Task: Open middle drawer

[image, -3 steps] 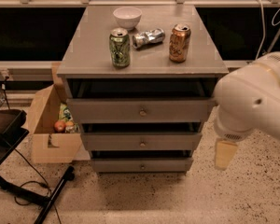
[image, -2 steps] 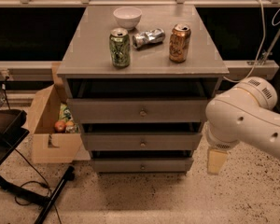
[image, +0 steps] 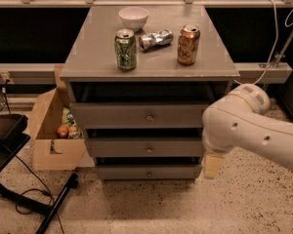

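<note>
Reads as a robot test lab, not a home: speckled terrazzo floor (image: 254, 206), grey metal rails (image: 234, 3) along the far side, a white cable (image: 275, 28) hanging far right, and an open brown cardboard box (image: 53, 152) on the left. My pale gripper (image: 211, 165) hangs near right, beside the plain grey three-drawer cabinet (image: 97, 48).

no legible text anywhere, pincer (image: 212, 165) at lower right of cabinet (image: 95, 52)
</note>
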### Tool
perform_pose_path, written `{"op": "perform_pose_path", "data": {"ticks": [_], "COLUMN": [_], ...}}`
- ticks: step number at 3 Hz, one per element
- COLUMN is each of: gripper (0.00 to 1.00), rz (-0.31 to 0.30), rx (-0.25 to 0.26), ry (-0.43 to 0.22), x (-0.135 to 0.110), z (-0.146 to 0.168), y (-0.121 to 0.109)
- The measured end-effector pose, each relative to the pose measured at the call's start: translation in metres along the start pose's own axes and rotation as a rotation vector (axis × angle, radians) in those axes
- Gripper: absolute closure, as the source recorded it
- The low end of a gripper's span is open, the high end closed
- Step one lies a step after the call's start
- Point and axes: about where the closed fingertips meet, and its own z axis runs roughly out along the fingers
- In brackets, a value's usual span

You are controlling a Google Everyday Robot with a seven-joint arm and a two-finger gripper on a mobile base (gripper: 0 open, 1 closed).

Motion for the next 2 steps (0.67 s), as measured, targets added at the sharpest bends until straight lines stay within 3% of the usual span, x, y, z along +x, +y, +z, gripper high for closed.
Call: {"op": "perform_pose_path", "data": {"ticks": [1,2], "gripper": [0.00,0.00], "rz": [-0.070,-0.092], "rx": [0.011,0.006], "ry": [-0.050,-0.074], "x": [-0.054,-0.081], "z": [0.058,0.096], "y": [-0.007,-0.010]}}
